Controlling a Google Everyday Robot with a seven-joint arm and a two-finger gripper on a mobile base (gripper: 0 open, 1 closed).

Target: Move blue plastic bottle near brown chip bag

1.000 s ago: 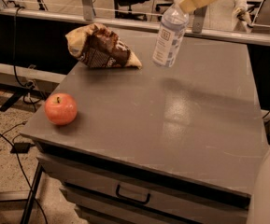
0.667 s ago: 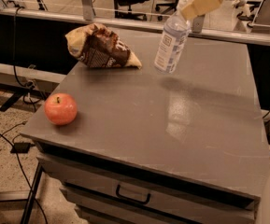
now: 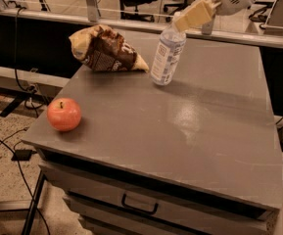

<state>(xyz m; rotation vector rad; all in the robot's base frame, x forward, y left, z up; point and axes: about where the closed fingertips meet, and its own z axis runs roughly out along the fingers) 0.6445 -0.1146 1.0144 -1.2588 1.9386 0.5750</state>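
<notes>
The blue plastic bottle is clear with a blue-and-white label. It leans with its top to the right, and its base is at the table top just right of the brown chip bag. The bag is wrinkly, dark brown with tan edges, and lies at the table's back left. My gripper reaches in from the upper right. Its tan fingers are closed over the bottle's neck, with the cap showing above them.
A red apple sits near the grey table's front left corner. The table has drawers with a handle below its front edge. Cables lie on the floor at the left. A rail and office chairs stand behind the table.
The gripper has carried the bottle down and to the left, closer to the chip bag. The bottle's base is now at the table top. The bag and apple have not moved.
</notes>
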